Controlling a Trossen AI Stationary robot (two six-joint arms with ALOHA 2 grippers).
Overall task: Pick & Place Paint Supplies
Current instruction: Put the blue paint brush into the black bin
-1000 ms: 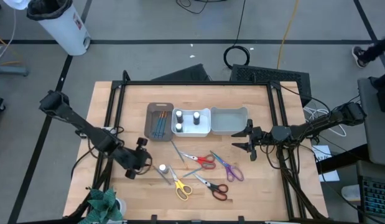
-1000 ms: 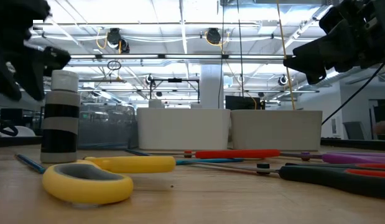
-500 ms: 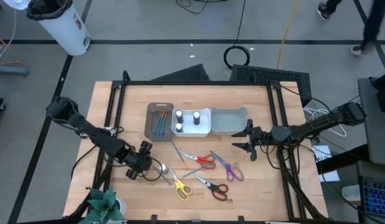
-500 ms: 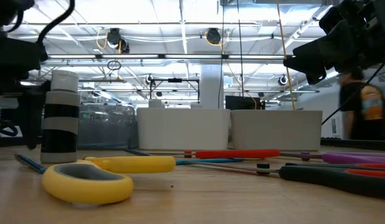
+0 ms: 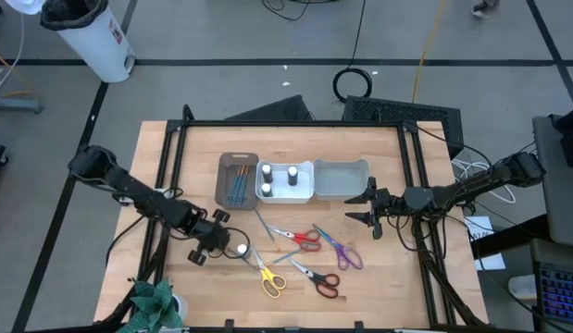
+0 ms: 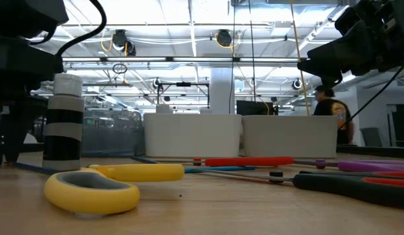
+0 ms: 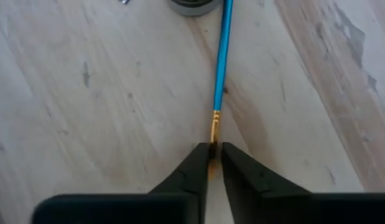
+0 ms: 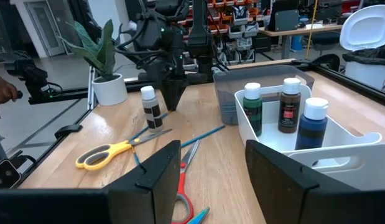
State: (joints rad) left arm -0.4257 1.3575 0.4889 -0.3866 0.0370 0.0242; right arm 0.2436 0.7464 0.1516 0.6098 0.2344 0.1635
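A thin blue brush (image 7: 221, 68) lies flat on the wooden table. Its far end reaches a small white-capped bottle (image 5: 241, 250), which stands upright on its base. My left gripper (image 7: 212, 152) points steeply down at the table's near left, just left of the bottle, and is shut on the brush. In the right wrist view it shows as a dark cone (image 8: 173, 98) beside the bottle (image 8: 151, 107). My right gripper (image 8: 211, 171) hovers open and level at the table's right (image 5: 367, 211), holding nothing. My left gripper pinches the brush at its gold ferrule end (image 7: 213, 133) between its two fingertips. The fingers come from above, slanting steeply down, and the handle runs straight on ahead of them. The brush lies on the table along its whole visible length.
At the back stand a brown bin (image 5: 225, 181) with brushes, a white bin (image 5: 284, 197) with three bottles and a grey bin (image 5: 342, 179). Yellow scissors (image 5: 268, 277), red (image 5: 301, 237), purple (image 5: 342, 250) and black-handled scissors (image 5: 319, 280) lie at mid-table with loose brushes. A potted plant (image 5: 155, 305) stands at the near left.
My left gripper has come down toward the table and moved right toward the bottle, tipping more steeply downward. The bottle has stayed upright in place. A person has walked through the room behind the table.
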